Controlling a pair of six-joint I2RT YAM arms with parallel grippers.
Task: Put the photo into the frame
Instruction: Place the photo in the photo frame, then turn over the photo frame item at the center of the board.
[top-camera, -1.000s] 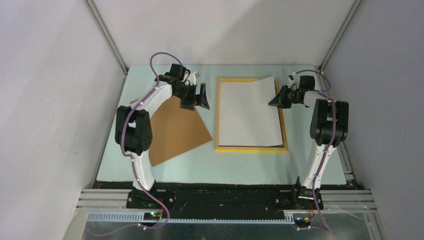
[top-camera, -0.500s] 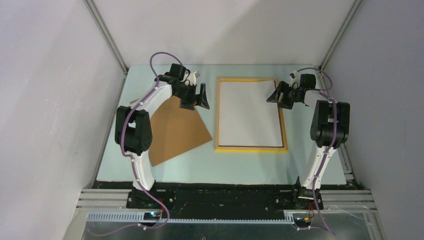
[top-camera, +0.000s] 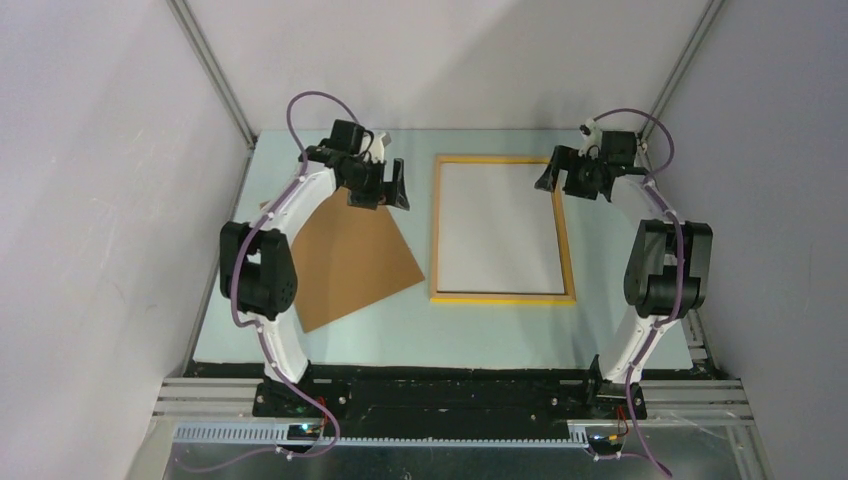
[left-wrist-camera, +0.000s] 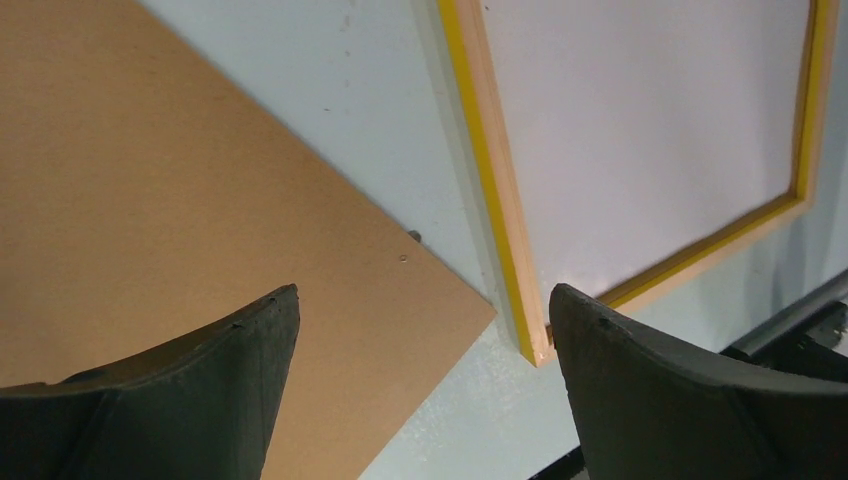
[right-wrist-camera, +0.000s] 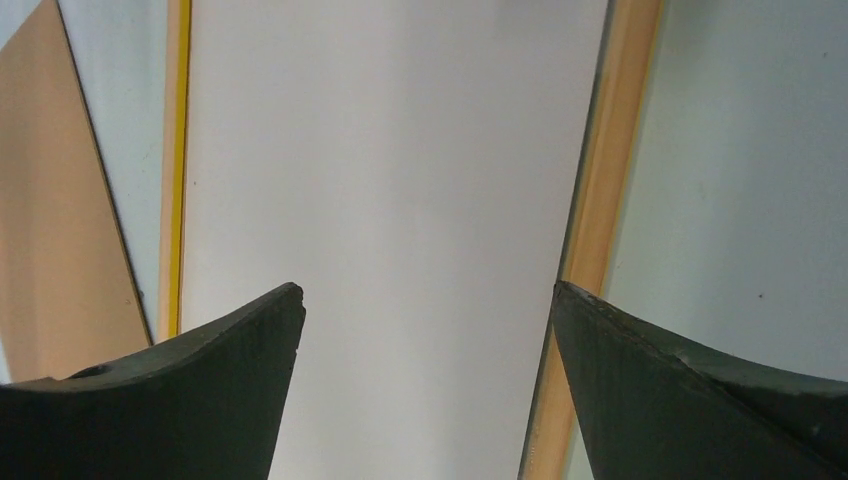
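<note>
The photo (top-camera: 498, 228) lies white side up, flat inside the yellow-edged frame (top-camera: 502, 298) at the table's middle right. Through the right wrist camera the photo (right-wrist-camera: 390, 200) fills the frame (right-wrist-camera: 600, 230) between its rails. My right gripper (top-camera: 548, 178) hovers open over the frame's far right corner, nothing between its fingers (right-wrist-camera: 690, 390). My left gripper (top-camera: 398, 186) hangs open left of the frame, above the far corner of the brown board. In the left wrist view the frame's near left corner (left-wrist-camera: 520, 310) and the photo (left-wrist-camera: 650, 130) show past the open fingers (left-wrist-camera: 200, 390).
A plain brown backing board (top-camera: 350, 255) lies askew on the pale green table (top-camera: 450, 335), just left of the frame; it also shows in both wrist views, board (left-wrist-camera: 180, 200) and board (right-wrist-camera: 60, 210). Grey enclosure walls and metal posts (top-camera: 215, 75) ring the table.
My right gripper has let go of the photo's far right edge, opened wide and drawn back toward the far corner. The raised edge dropped flat into the frame. The left arm shifted slightly farther back.
</note>
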